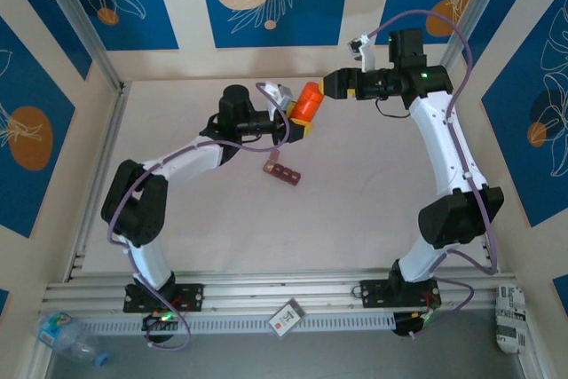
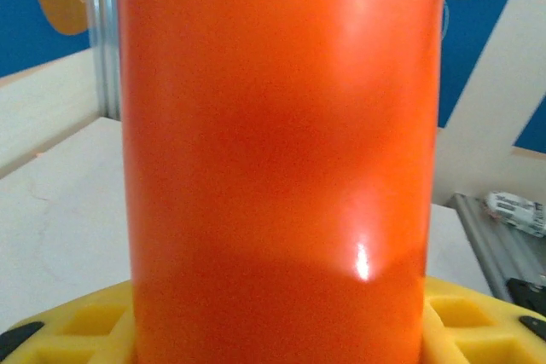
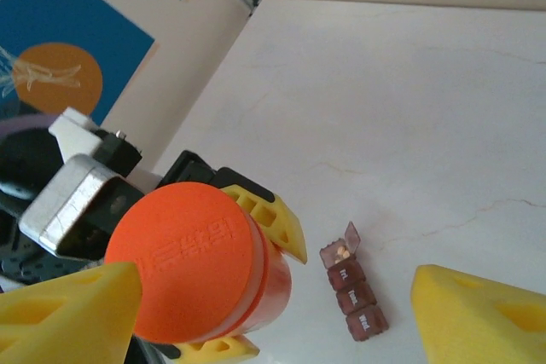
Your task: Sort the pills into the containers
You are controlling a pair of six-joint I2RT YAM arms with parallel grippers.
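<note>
So the left claw (image 1: 300,122) grips the orange bottle (image 1: 309,102), right claw (image 1: 330,86) gapes wide and empty at its cap (image 3: 183,253). The containers (image 3: 353,291) lie below them, long axis diagonal, open-lid end nearest the left claw.

The light is bright and even all over. From the top, the white table (image 1: 355,210) looks pale, and the shadow by the left arm (image 1: 186,161) is soft and faint. The orange bottle (image 2: 281,159) sits so close in the left gripper (image 2: 277,334) that it looks a bit fuzzy. It has one small white shiny spot low on its right side and a darker band near the fingers. The yellow fingers (image 3: 478,317) of the right gripper (image 3: 277,283) are blurry. Past them, the containers (image 3: 354,291) look fairly sharp.
</note>
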